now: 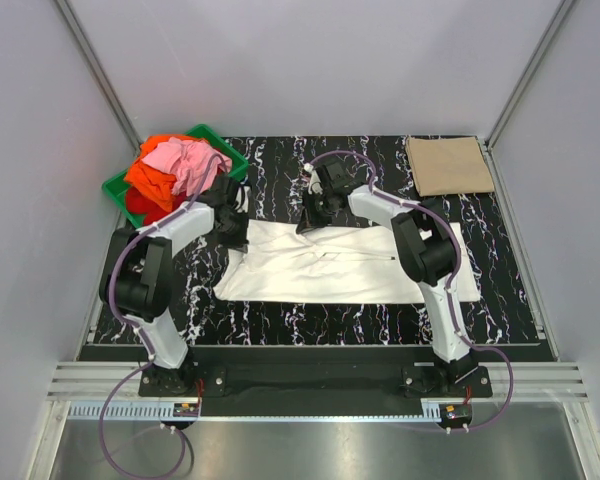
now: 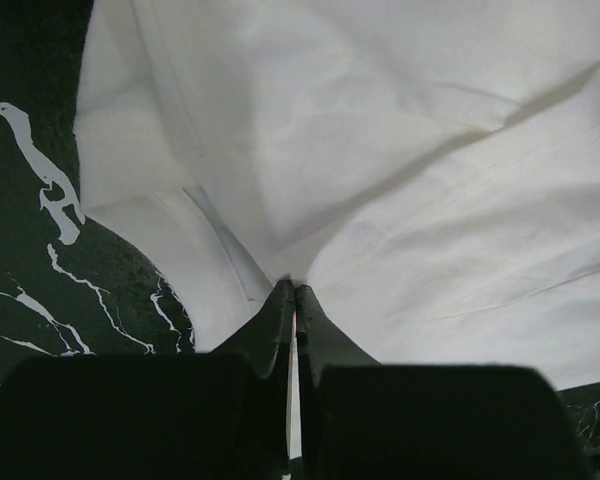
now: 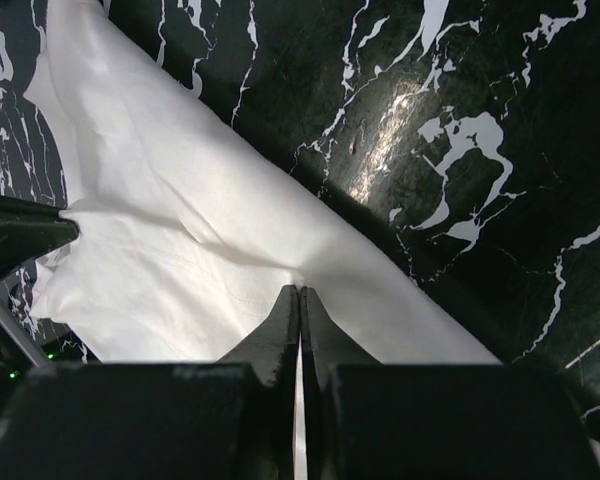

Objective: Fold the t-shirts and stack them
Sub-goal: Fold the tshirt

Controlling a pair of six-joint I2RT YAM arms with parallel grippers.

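My left tool point(image 2: 296, 290) and right tool point(image 3: 299, 292) each pinch the white t-shirt point(image 1: 350, 265) spread on the tabletop point(image 1: 280, 320). The green crate point(image 1: 113, 188) holds the heaped pink t-shirt point(image 1: 185, 160), orange t-shirt point(image 1: 150, 176) and red t-shirt point(image 1: 138, 207). The tan t-shirt point(image 1: 448, 165) lies folded far right.

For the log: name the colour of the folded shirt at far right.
The folded shirt is tan; best in top external view.

Centre of table point(image 1: 520, 300): spread t-shirt point(image 1: 330, 265); folded t-shirt point(image 1: 448, 165) far right; crate point(image 1: 113, 186) far left, heaped t-shirts point(image 1: 175, 165) inside.
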